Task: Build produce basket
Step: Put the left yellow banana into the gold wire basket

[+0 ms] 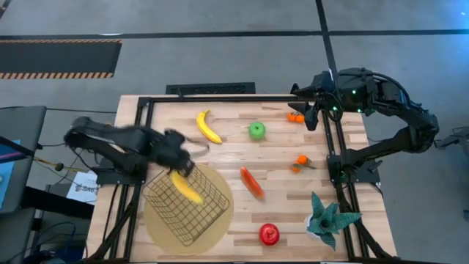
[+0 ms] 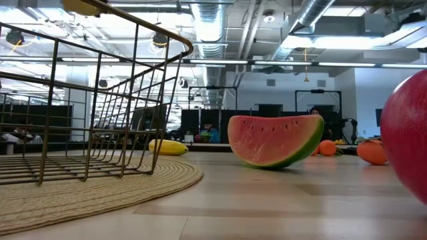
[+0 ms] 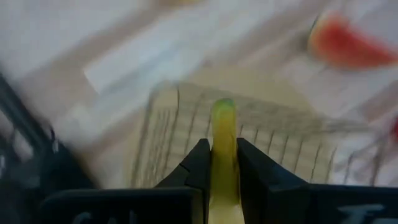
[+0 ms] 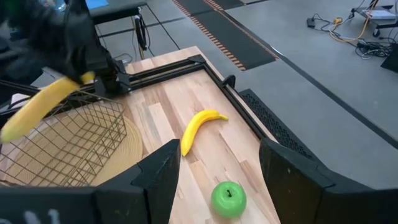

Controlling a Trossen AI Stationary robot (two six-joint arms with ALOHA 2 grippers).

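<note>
Nearest the low camera: shiny red round fruit (image 2: 408,127) at the table's (image 1: 278,150) front edge, with the red watermelon wedge (image 2: 275,140) just behind it.

Left claw (image 1: 183,170) is clamped on a yellow toy banana (image 1: 186,187), fingers narrow on either side of the fruit, carried over the dark thin-wire mesh basket (image 1: 187,209). Basket sits on a round tan woven mat (image 1: 220,224) at the left front of the table. Banana appears above the wire floor, not resting on it; basket otherwise holds no fruit that I can see.

Right claw (image 4: 217,180) waits at the far right edge, fingers spread wide, holding nothing. Before it lie a second yellow banana (image 4: 198,128) and a green apple (image 4: 228,199).

Judgement on the step in hand: lower the banana until it is close to the wire floor, keep the fingers clear of the flared rim, and lay it lengthwise before releasing. Dropping from height risks a bounce out, or nudging the light basket off its mat.

Still outside the basket: four small oranges (image 1: 295,116) (image 1: 300,162) at right, along with the other fruit.
</note>
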